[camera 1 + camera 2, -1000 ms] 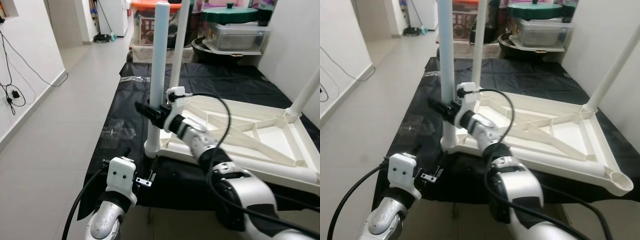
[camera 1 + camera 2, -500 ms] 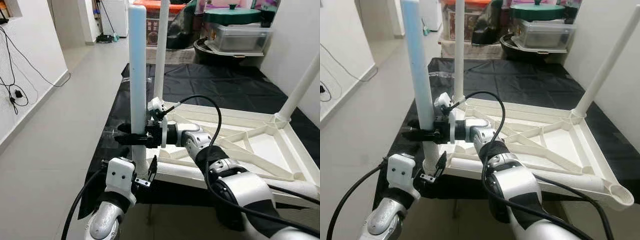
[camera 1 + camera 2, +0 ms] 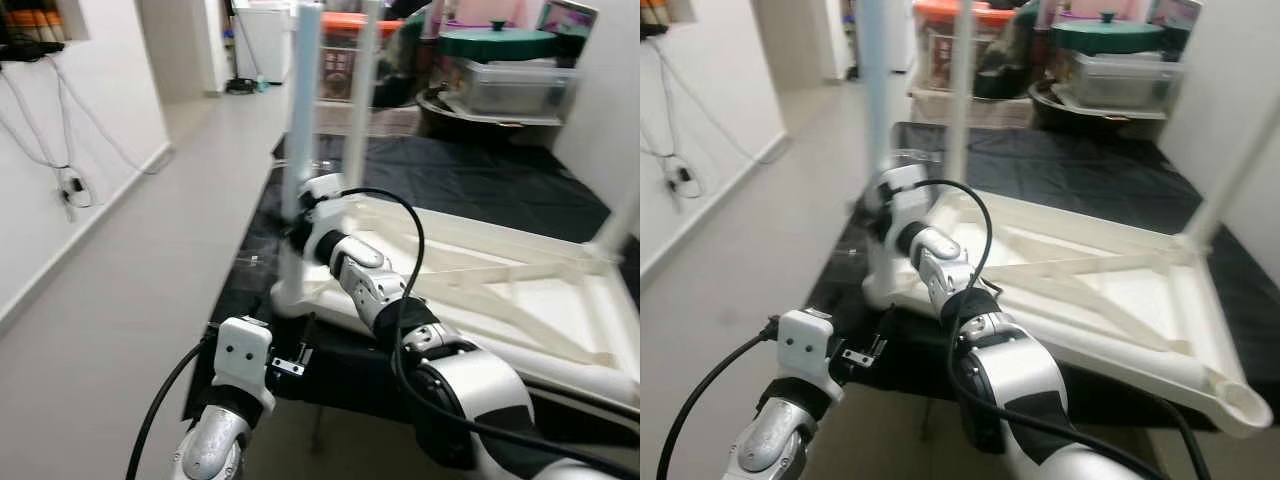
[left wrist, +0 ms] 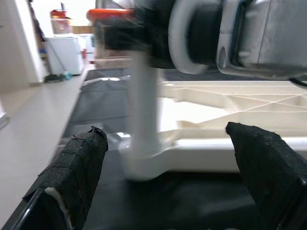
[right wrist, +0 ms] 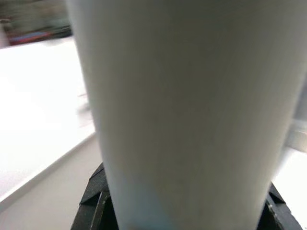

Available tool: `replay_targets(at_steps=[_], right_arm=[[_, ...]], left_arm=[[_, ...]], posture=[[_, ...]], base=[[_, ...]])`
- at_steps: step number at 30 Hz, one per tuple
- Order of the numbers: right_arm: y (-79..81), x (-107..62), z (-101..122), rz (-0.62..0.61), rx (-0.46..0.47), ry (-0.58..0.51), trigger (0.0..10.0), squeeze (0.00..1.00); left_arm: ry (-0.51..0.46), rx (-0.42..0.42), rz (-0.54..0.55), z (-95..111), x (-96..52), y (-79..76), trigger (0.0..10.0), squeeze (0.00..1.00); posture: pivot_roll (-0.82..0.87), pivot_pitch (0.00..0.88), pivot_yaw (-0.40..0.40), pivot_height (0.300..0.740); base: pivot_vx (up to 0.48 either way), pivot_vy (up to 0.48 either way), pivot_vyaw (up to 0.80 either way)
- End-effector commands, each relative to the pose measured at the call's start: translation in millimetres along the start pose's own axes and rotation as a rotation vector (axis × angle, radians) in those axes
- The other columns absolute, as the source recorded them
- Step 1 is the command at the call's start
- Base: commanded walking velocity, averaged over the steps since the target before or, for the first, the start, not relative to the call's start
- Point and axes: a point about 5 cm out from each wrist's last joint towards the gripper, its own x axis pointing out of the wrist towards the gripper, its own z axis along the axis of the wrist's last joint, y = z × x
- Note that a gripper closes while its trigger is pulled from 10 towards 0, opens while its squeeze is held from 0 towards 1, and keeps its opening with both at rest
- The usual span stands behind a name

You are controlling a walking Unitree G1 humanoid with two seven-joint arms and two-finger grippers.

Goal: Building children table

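The white table top (image 3: 520, 290) lies upside down on a black sheet (image 3: 480, 175), and three legs stand up from its corners: the near-left leg (image 3: 298, 150), another leg (image 3: 362, 110) behind it, and a blurred one (image 3: 1230, 170) at the far right. The right gripper (image 3: 297, 228) pinches the near-left leg well above its socket, while the left gripper (image 4: 168, 177) hovers spread apart just short of that corner. The near-right corner socket (image 3: 1238, 400) looks empty, so I judge one leg remains to be fitted.
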Motion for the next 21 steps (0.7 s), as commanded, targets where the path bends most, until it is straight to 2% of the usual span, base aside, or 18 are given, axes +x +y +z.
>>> replay_targets(at_steps=[1,3,5,7,9,11,12,13,14,15,19,21], right_arm=[[-28.1,-5.5,-12,-0.188,0.09,0.039,0.0,0.0],[-26.3,-9.4,-15,-0.306,0.131,0.012,0.0,0.0],[-26.3,-9.4,-15,-0.306,0.131,0.012,0.0,0.0],[-13.4,-11.0,-21,-0.323,0.159,0.029,0.0,0.0],[-13.4,-11.0,-21,-0.323,0.159,0.029,0.0,0.0],[-3.6,-11.6,-25,-0.32,0.187,0.038,0.0,0.0],[3.1,-10.0,-22,-0.272,0.192,0.023,10.0,0.0],[3.1,-10.0,-22,-0.272,0.192,0.023,10.0,0.0],[8.7,-8.4,-18,-0.216,0.195,0.006,10.0,1.0],[8.7,-8.4,-18,-0.216,0.195,0.006,10.0,1.0],[17.0,-5.4,-1,-0.048,0.119,-0.095,10.0,0.98],[17.9,-5.3,-1,-0.031,0.112,-0.1,10.0,0.98]], left_arm=[[0.012,0.005,-0.006,-3,-0.7,-1.3,10.0,0.0],[0.011,0.007,-0.005,-3,0.0,-0.1,10.0,0.0],[0.011,0.007,-0.005,-3,0.0,-0.1,10.0,0.0],[0.011,0.01,-0.004,-2,0.6,0.5,10.0,0.0],[0.011,0.01,-0.004,-2,0.6,0.5,10.0,0.0],[0.009,0.011,-0.004,-2,0.7,0.7,10.0,0.0],[0.007,0.009,-0.005,-2,1.4,0.1,10.0,0.0],[0.007,0.009,-0.005,-2,1.4,0.1,10.0,0.0],[0.006,0.009,-0.004,-2,1.9,-0.3,10.0,0.0],[0.006,0.009,-0.004,-2,1.9,-0.3,10.0,0.0],[0.005,0.005,-0.003,-2,1.5,0.3,10.0,0.0],[0.005,0.005,-0.003,-2,1.3,0.6,10.0,0.0]], posture=[[0.02,0.0,-0.053,0.74],[0.02,0.0,-0.055,0.74],[0.02,0.0,-0.055,0.74],[0.03,0.0,-0.058,0.74],[0.03,0.0,-0.058,0.74],[0.03,0.0,-0.058,0.74],[0.01,0.0,-0.06,0.74],[0.01,0.0,-0.06,0.74],[0.01,0.0,-0.06,0.74],[0.01,0.0,-0.06,0.74],[-0.02,0.0,-0.041,0.74],[-0.02,0.0,-0.041,0.74]], base=[[0.0,0.0,0.0],[0.0,0.0,0.0],[0.0,0.0,0.0],[0.0,0.0,0.0],[0.0,0.0,0.0],[0.0,0.0,0.0],[0.0,0.0,0.0],[0.0,0.0,0.0],[0.0,0.0,0.0],[0.0,0.0,0.0],[0.0,0.0,0.0],[0.0,0.0,0.0]])
